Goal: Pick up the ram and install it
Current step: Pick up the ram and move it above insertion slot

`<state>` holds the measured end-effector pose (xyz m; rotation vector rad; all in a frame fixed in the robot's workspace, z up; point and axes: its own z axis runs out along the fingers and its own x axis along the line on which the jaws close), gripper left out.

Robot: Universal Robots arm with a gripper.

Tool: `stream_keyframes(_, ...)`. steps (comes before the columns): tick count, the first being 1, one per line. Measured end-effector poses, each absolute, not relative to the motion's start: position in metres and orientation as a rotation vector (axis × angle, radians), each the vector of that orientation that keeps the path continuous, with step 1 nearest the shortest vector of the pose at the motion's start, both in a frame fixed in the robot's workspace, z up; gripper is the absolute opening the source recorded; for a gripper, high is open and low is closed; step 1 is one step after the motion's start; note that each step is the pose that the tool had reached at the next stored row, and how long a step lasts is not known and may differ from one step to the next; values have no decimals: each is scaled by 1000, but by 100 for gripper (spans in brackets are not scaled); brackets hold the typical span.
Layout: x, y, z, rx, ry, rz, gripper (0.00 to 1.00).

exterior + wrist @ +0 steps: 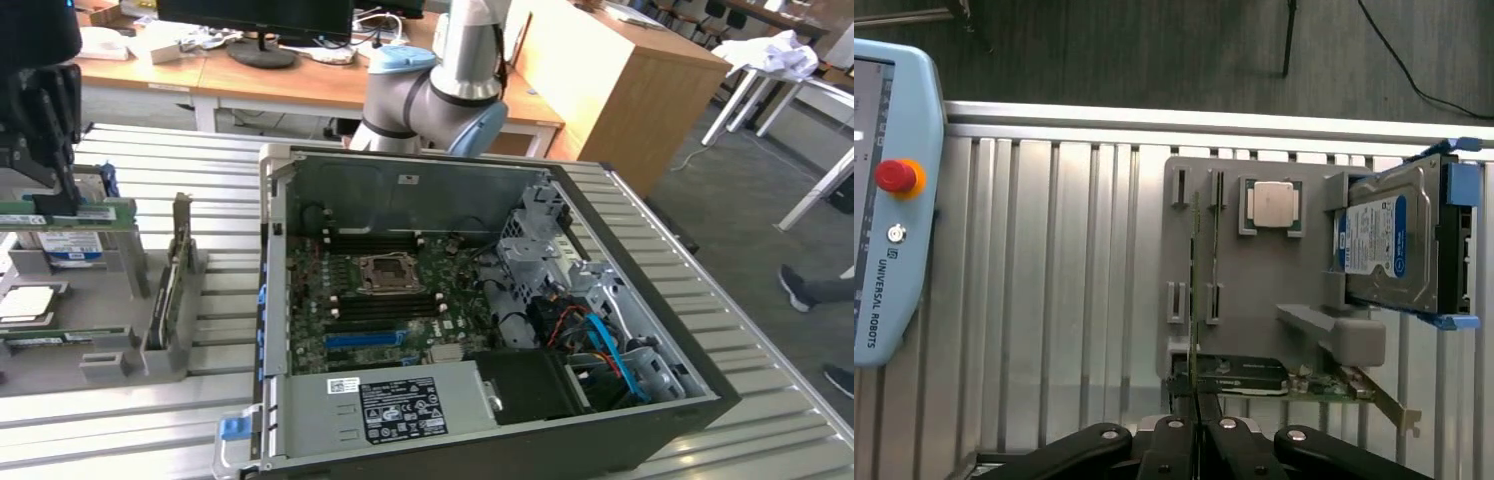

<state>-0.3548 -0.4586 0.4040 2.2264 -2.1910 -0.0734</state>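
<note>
The ram [1196,280] is a thin green board seen edge-on, running over the grey holder [1254,320]. My gripper [1196,428] is shut on its near end, fingers pressed together around the edge. In the exterior view the gripper [56,203] hangs at the far left, above the holder [80,325], gripping the top of the long green ram [100,213]. Whether the ram still sits in the holder's slots or is lifted clear I cannot tell. The open computer case [287,180] lies to the exterior view's right, with the motherboard [387,300] and its dark memory slots exposed.
On the holder sit a silver hard drive [1389,245] with a blue-white label, a square processor chip [1274,205] and a green expansion card [1254,378]. A pale-blue teach pendant [884,200] lies on the slatted metal table [1054,300]. The arm's base [427,100] stands behind the case.
</note>
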Motion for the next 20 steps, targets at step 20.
stream_keyframes(20,-282,-459,404,2226,-2191,-74,12)
